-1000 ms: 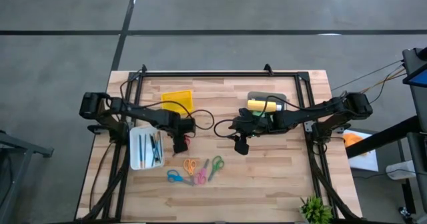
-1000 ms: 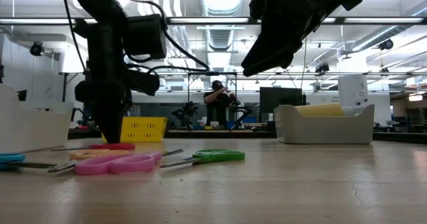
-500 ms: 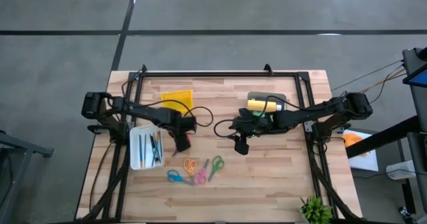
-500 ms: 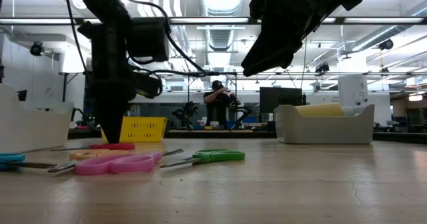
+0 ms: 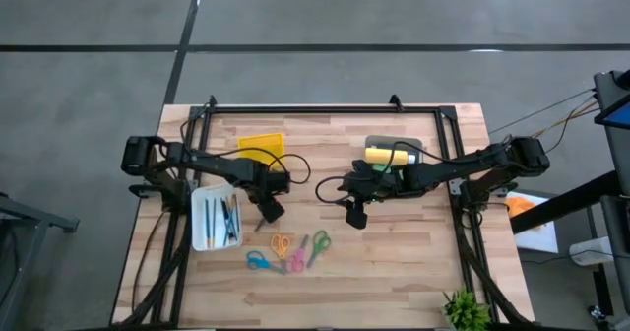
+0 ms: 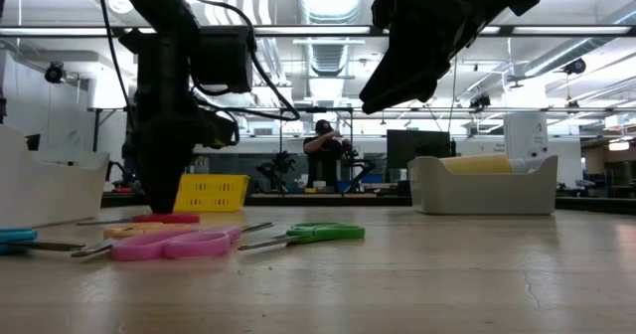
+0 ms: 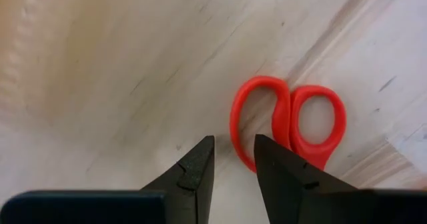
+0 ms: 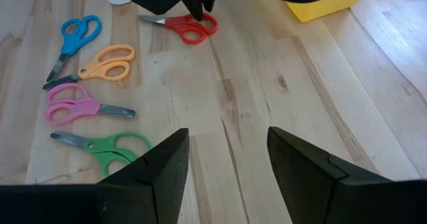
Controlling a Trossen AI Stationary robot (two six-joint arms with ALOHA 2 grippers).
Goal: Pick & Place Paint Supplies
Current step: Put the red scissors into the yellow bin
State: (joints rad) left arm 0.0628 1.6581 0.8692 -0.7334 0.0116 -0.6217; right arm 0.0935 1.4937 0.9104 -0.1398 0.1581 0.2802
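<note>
Your left gripper [image 7: 233, 161] hangs low over the table [image 5: 413, 252], its two fingers parted by a narrow gap with nothing between them; the red scissors [image 7: 288, 121] lie flat just ahead of the fingertips, handle loops nearest, so the tool is placed to descend on the handles, judging by the alignment. In the right wrist view the same gripper [image 8: 197, 7] stands with its tips at those loops.

Your right gripper [image 8: 227, 161] waits higher up, fingers about half open and empty, over bare wood between the two bins.

Beyond the right tool, toward the left arm, four more scissors lie loose: blue [image 8: 72, 39], orange [image 8: 100, 64], pink [image 8: 77, 105] and green [image 8: 110, 147].

The paint supplies are already binned: thin brushes and pens [image 5: 228, 218] lie lengthwise in the white tray [image 5: 202, 223] just beside your left tool, and the yellow paint bottle [image 5: 386, 155] lies on its side in the grey bin [image 5: 394, 142] behind your right tool (its green companions are hidden by the arm). A yellow basket [image 5: 262, 146] sits near the left wrist.
</note>
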